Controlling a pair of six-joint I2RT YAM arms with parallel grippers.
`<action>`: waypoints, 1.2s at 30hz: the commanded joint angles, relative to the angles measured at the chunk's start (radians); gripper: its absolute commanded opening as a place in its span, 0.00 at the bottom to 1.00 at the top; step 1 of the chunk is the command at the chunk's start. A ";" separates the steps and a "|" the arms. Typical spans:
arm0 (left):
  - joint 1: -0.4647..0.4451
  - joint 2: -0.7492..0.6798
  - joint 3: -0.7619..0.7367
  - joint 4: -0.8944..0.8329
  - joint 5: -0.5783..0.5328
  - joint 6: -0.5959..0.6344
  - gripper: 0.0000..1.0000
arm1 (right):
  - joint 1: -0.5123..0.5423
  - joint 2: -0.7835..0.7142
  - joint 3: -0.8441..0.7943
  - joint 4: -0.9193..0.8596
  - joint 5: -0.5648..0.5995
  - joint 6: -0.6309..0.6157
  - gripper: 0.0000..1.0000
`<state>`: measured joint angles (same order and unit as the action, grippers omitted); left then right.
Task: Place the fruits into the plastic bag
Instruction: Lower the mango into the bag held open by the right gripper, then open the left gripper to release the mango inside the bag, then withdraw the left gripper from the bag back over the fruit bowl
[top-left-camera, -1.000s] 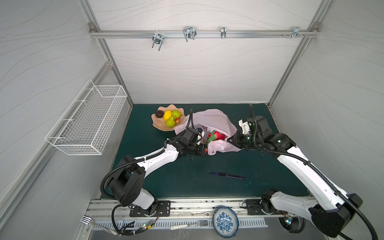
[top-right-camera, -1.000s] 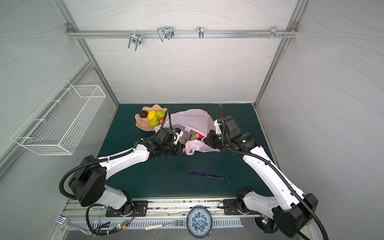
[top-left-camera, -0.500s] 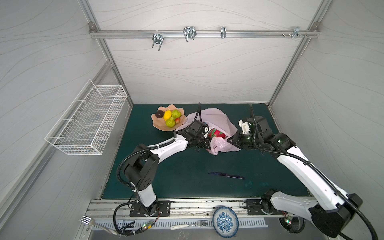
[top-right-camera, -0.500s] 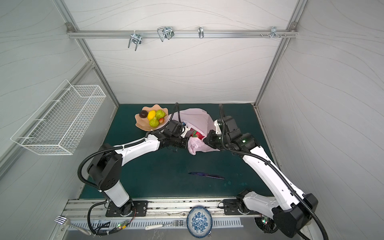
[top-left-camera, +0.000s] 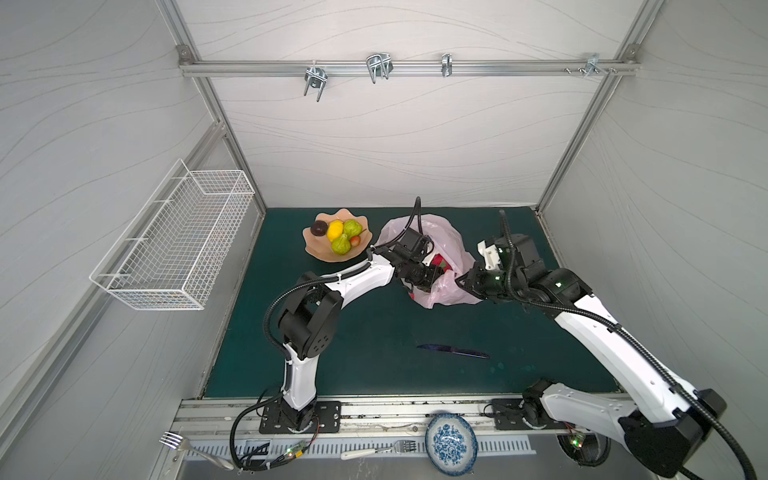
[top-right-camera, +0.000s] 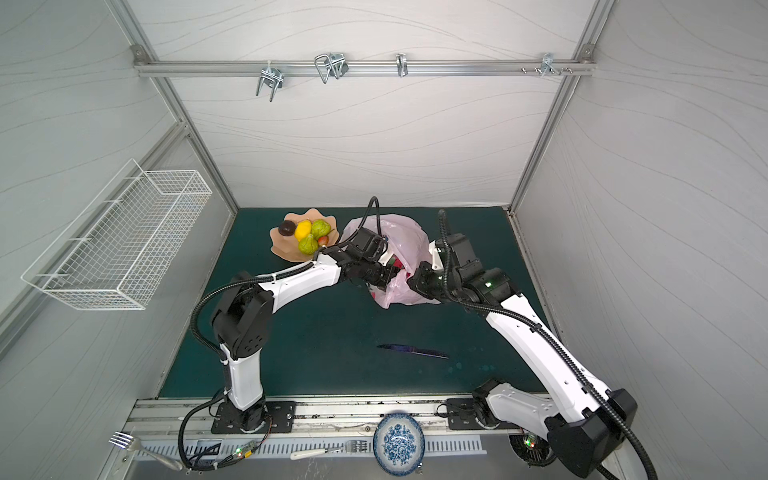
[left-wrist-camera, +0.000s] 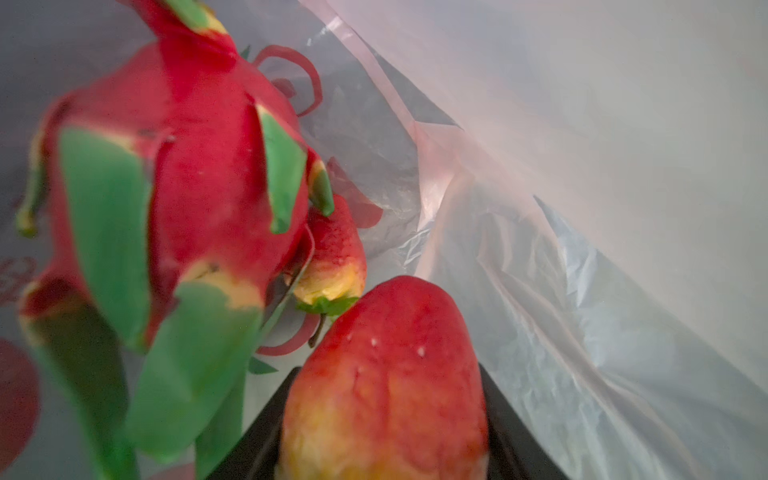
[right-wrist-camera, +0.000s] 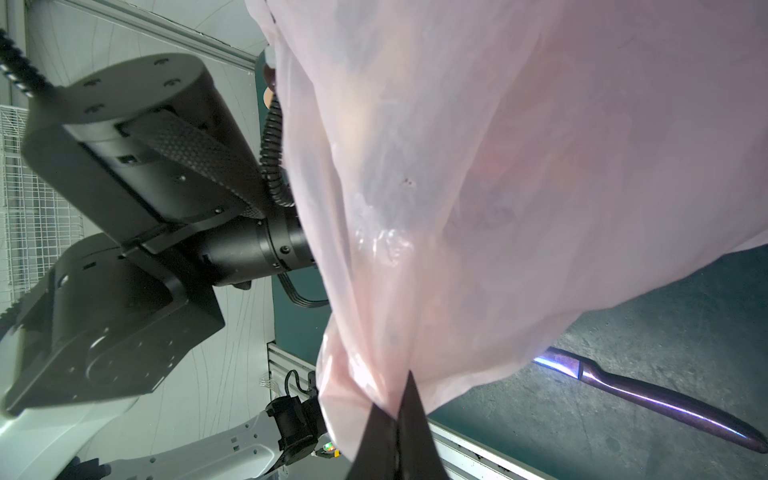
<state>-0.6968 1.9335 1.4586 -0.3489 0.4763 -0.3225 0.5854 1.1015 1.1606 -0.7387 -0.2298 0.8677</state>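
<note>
Left hand (left-wrist-camera: 384, 424) grips red-yellow fruit (left-wrist-camera: 386, 353) inside plastic bag (top-left-camera: 449, 241); right hand (right-wrist-camera: 399, 415) pinches rim. Film could slip, collapsing mouth.

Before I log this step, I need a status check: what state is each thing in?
plastic bag: mouth open, one edge pinched
right gripper: shut on the bag's edge
left gripper: inside bag, closed on red-yellow fruit
dragon fruit: lying inside bag
bowl: upright, five fruits left inside
knife: lying flat, untouched
</note>
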 joint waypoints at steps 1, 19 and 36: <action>-0.018 0.018 0.050 0.050 0.049 -0.055 0.16 | 0.008 -0.020 -0.010 0.024 -0.013 0.010 0.00; -0.032 -0.039 0.071 0.029 -0.010 -0.104 0.99 | 0.009 -0.016 -0.019 0.043 -0.026 0.007 0.00; 0.028 -0.268 -0.024 -0.179 -0.076 0.024 0.95 | 0.005 -0.006 -0.015 0.053 -0.019 0.007 0.00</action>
<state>-0.6800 1.7115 1.4551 -0.4568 0.4274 -0.3611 0.5888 1.1004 1.1503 -0.7013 -0.2459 0.8677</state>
